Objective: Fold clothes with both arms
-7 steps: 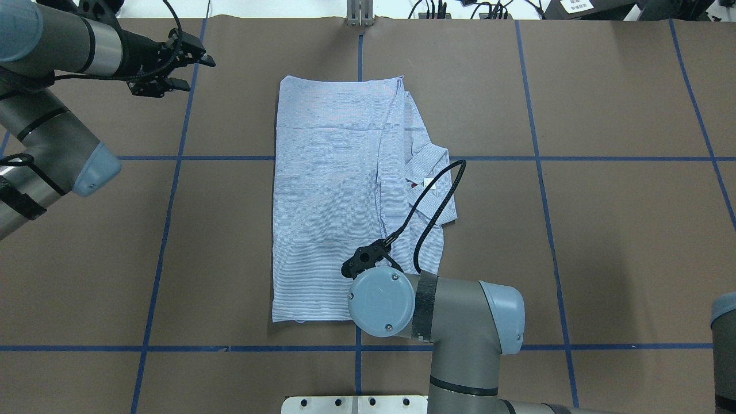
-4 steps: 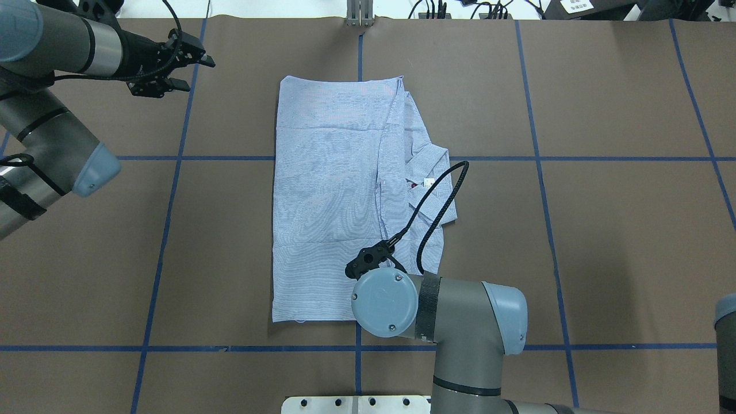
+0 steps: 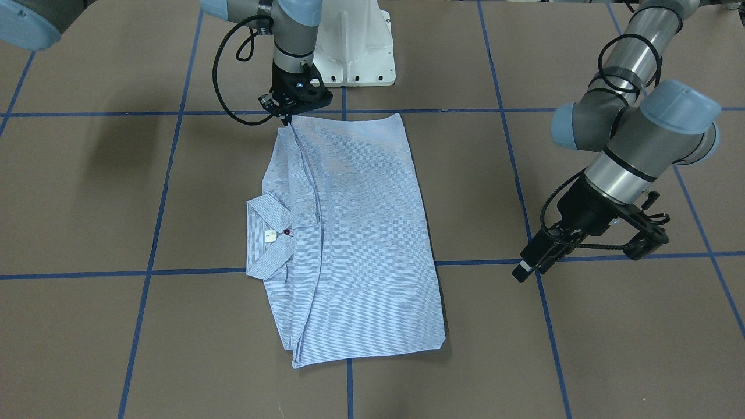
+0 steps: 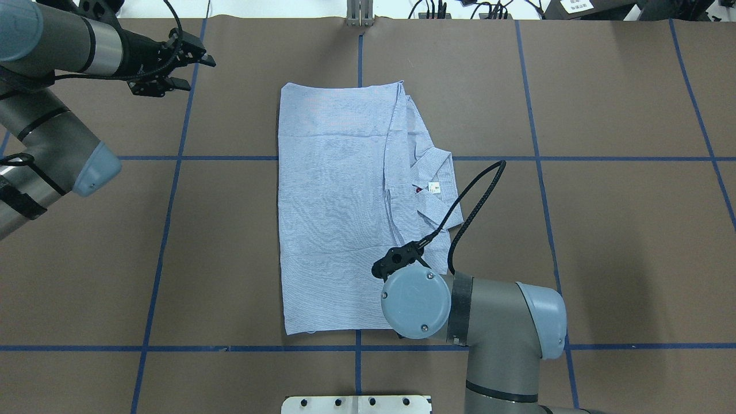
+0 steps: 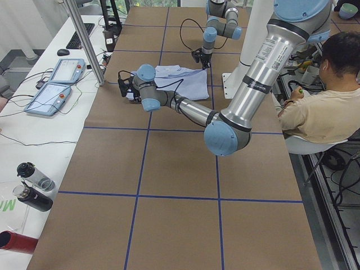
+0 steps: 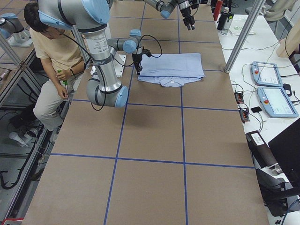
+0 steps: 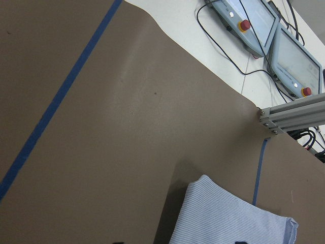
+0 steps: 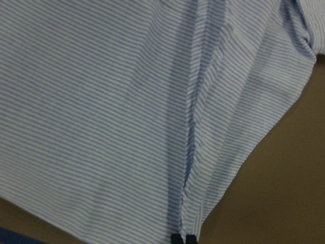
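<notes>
The shirt (image 4: pixel 333 218) lies folded at the middle of the table (image 4: pixel 604 230). Its white label (image 3: pixel 269 235) carries print too small to read. The right gripper (image 3: pixel 287 120) is clamped on the shirt's corner nearest the robot. The left gripper (image 4: pixel 195 73) hangs spread and empty, well apart.

Frame mostly filled by light blue fine-striped fabric shirt (image 8: pixel 101 101). A raised crease runs down to the bottom edge, pinched between the close-set black tips of the right gripper (image 8: pixel 183 238). Brown paper table cover (image 8: pixel 274 193) lower right, blue tape strip (image 8: pixel 9 237) bottom-left corner.
</notes>
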